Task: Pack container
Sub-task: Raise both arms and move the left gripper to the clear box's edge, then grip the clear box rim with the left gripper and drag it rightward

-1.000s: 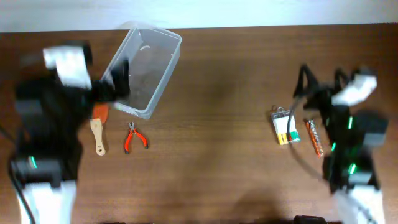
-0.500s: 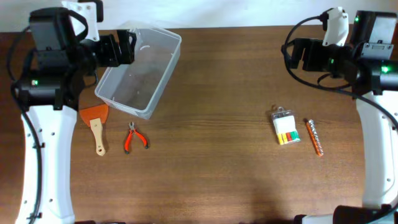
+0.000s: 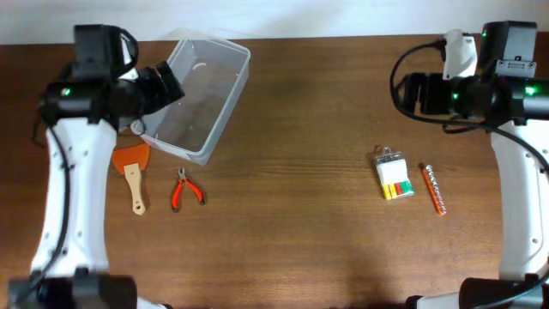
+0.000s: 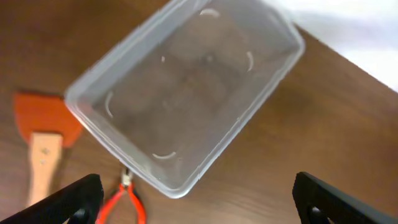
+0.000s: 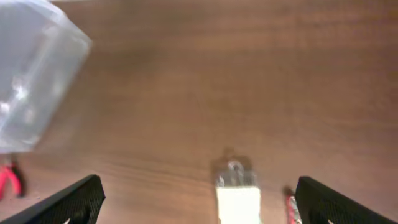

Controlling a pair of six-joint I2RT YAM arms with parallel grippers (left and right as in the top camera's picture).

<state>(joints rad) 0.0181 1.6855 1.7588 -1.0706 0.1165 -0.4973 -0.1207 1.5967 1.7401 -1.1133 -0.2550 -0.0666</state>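
The clear plastic container [image 3: 206, 94] lies empty at the back left of the table; it also shows in the left wrist view [image 4: 186, 93] and at the left edge of the right wrist view [image 5: 31, 74]. My left gripper [image 3: 163, 86] is open and empty, held above the container's left side. My right gripper [image 3: 412, 93] is open and empty, high at the back right. Orange-handled pliers [image 3: 184, 190] and an orange scraper with a wooden handle [image 3: 133, 172] lie in front of the container. A small clear packet with coloured pieces [image 3: 393, 176] and a thin orange tool [image 3: 434, 190] lie at the right.
The table's back edge meets a white wall [image 3: 343, 17] close behind the container. The pliers [image 4: 127, 202] and scraper [image 4: 40, 134] show in the left wrist view, the packet [image 5: 237, 193] in the right wrist view.
Both arms came down somewhat but are still high over the table near the back. The left gripper now sits over the container's left side. The objects have not moved.
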